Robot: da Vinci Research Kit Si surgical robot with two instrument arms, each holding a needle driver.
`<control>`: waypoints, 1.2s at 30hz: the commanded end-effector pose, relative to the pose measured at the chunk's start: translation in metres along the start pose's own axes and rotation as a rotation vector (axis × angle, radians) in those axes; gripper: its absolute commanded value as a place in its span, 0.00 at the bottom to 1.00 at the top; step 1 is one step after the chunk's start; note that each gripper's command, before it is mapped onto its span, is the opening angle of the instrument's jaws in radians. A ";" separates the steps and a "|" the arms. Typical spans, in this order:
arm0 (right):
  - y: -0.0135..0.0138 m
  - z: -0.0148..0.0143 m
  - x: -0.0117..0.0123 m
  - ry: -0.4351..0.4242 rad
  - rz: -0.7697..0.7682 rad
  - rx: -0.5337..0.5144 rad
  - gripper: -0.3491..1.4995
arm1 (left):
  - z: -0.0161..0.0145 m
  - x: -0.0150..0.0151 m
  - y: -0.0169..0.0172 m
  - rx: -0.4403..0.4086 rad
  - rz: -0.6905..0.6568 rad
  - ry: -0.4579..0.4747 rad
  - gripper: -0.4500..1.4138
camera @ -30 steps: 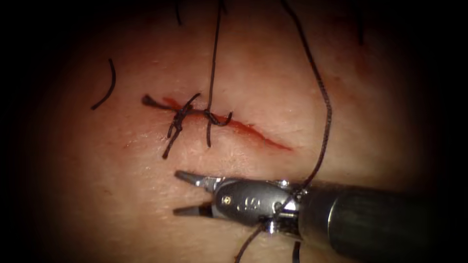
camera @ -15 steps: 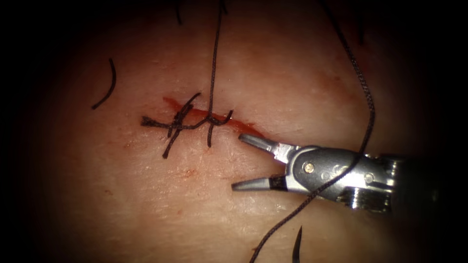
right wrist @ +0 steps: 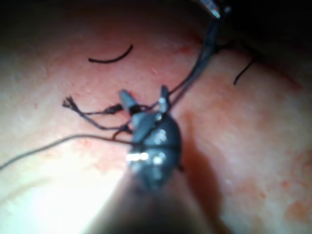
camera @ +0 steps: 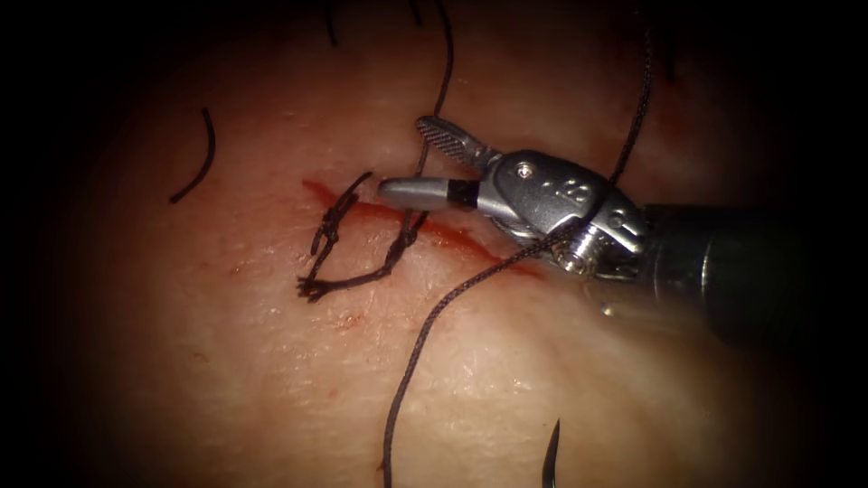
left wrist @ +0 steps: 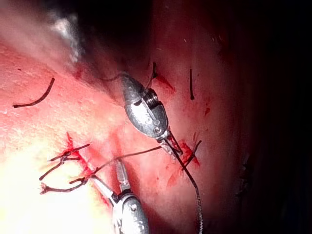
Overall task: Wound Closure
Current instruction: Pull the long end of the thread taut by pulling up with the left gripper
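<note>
The tissue (camera: 271,361) carries the cut (camera: 452,237), red fluid (camera: 316,192) along it, knotted thread (camera: 348,276), and a loose thread piece (camera: 201,163) far left.

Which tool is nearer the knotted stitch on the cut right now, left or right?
Right. The right tool has open jaws, empty, straddling the thread just right of the knotted stitch. In the left wrist view, the left tool grips thread well off to the side of the cut.

Right tool (camera: 420,163) silver metal, ridged jaw face, round pivot screw, stamped marks, dark shaft
</note>
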 end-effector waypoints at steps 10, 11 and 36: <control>-0.0002 0.0013 -0.0014 -0.004 0.078 -0.010 0.90 | 0.0002 0.0022 0.0004 0.005 0.016 0.009 0.00; -0.0002 0.0014 -0.0014 -0.004 0.084 -0.005 0.90 | 0.0002 0.0023 0.0004 0.005 0.015 0.009 0.00; -0.0009 0.0076 -0.0033 0.026 0.115 0.020 0.90 | 0.0016 0.0046 0.0016 -0.001 0.030 0.028 0.00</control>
